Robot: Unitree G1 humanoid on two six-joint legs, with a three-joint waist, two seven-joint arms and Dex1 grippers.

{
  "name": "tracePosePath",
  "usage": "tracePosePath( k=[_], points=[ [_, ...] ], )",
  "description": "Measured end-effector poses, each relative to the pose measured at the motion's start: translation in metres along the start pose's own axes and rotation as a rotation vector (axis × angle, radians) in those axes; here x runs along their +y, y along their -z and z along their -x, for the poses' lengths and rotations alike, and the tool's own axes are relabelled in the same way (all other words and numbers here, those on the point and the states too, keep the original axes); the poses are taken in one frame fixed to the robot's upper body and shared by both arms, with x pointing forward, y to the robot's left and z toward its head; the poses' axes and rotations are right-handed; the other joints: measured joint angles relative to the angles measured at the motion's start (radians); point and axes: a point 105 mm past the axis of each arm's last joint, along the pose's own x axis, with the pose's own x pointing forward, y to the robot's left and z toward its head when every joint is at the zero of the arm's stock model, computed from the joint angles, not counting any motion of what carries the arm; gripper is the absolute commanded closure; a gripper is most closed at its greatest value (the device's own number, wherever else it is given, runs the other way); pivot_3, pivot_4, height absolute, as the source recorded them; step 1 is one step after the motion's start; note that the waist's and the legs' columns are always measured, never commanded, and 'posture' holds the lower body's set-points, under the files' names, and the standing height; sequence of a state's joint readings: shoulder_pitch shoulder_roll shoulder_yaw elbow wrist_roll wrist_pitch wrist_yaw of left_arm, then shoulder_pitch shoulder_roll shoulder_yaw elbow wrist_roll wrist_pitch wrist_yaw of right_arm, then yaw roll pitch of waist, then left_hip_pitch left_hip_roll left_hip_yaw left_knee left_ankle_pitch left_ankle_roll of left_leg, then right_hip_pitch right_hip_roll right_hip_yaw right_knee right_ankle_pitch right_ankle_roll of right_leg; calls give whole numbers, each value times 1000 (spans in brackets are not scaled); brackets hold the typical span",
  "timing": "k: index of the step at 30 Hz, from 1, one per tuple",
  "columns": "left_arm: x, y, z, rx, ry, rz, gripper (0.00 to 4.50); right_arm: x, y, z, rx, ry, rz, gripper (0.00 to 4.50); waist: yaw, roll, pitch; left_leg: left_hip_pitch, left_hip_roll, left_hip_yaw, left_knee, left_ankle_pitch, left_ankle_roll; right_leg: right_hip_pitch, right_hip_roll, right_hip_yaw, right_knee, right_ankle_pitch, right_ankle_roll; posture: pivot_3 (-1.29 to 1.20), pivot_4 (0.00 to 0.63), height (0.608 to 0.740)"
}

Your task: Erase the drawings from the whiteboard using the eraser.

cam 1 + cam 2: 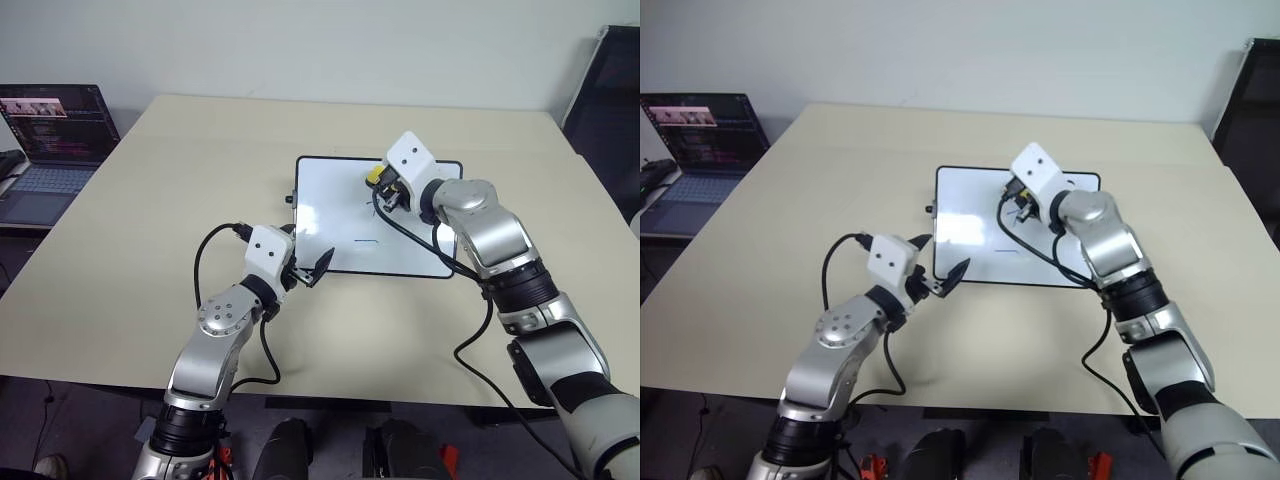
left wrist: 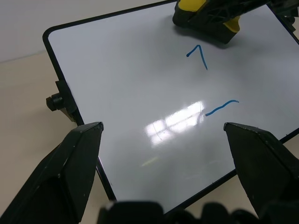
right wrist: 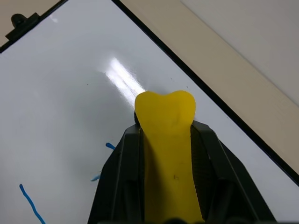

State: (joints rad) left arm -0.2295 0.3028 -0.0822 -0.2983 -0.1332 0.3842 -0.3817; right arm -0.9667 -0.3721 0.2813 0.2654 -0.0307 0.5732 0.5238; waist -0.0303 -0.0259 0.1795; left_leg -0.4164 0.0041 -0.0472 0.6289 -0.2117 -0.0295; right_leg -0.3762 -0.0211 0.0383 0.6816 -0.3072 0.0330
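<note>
Lying flat on the beige surface (image 1: pixel 150 200), the whiteboard (image 1: pixel 330 215) has its long axis running left to right across the head views, with a black knob (image 2: pixel 55 101) on its left short side. The laptop (image 1: pixel 50 150) sits open at the far left, well apart from the board.

The right gripper (image 1: pixel 388 190) is over the board's far right area. Its fingers (image 3: pixel 119 182) are clamped shut on the eraser (image 3: pixel 168 149), one on each long side. The eraser's long axis runs along the fingers, and its rounded yellow end projects past the fingertips toward the board's far edge. In the left wrist view the eraser's dark underside faces the board; whether it touches the board cannot be told.

Two blue drawings are clearly visible: the "7" stroke (image 2: pixel 198 55) just beside the eraser on its near side, and the short line (image 2: pixel 222 107) nearer the board's near edge, running roughly along the board's long axis. Small blue traces (image 3: pixel 105 161) sit right beside the right fingers.

The left gripper (image 1: pixel 308 268) is at the board's near left corner. Its fingers (image 2: pixel 70 163) are spread wide and hold nothing, pointing across the board.
</note>
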Motion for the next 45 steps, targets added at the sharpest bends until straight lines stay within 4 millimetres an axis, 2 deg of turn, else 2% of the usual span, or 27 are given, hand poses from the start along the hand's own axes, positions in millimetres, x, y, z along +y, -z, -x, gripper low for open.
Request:
tracePosePath(
  k=[10,20,27,32,35,38,40,45],
  points=[
    [2,-1,0,-3,-14,-1,0,9,11,-3,63,-74,26,3515,0,0,0,0,0,0,0,0,0,0,-1,0,0,0,0,0,150,740],
    [3,-2,0,-6,-29,1,0,34,27,6,138,-183,6,3515,0,0,0,2,0,-1,1,0,0,2,-1,-1,1,0,0,0,150,740],
    [2,-2,0,-8,-29,4,0,45,36,13,167,-209,-25,3515,1,0,0,2,0,-1,1,0,0,3,-1,-1,1,1,0,0,150,740],
    [0,-3,-1,-11,-23,10,0,43,35,14,169,-197,-39,3515,1,0,0,2,0,-1,1,0,0,3,-1,-1,1,1,0,0,150,740],
    [0,-4,-1,-15,-20,11,0,30,31,16,158,-140,-68,3515,1,0,0,2,0,-1,1,0,0,2,-1,-1,1,1,0,0,150,740],
    [-1,-5,-3,-20,-16,12,0,11,19,19,135,-65,-99,3515,1,0,0,1,0,-1,1,0,0,2,-1,-1,0,1,0,0,150,740],
    [-1,-6,-3,-21,-15,12,0,5,12,22,124,-45,-108,3515,1,0,0,1,0,-1,0,0,0,1,-1,-1,0,1,0,0,150,740],
    [-2,-5,-3,-21,-11,12,0,7,-4,33,111,-35,-154,3515,0,0,0,-1,1,-1,0,0,0,-1,-1,0,0,1,0,0,150,740]
  ],
)
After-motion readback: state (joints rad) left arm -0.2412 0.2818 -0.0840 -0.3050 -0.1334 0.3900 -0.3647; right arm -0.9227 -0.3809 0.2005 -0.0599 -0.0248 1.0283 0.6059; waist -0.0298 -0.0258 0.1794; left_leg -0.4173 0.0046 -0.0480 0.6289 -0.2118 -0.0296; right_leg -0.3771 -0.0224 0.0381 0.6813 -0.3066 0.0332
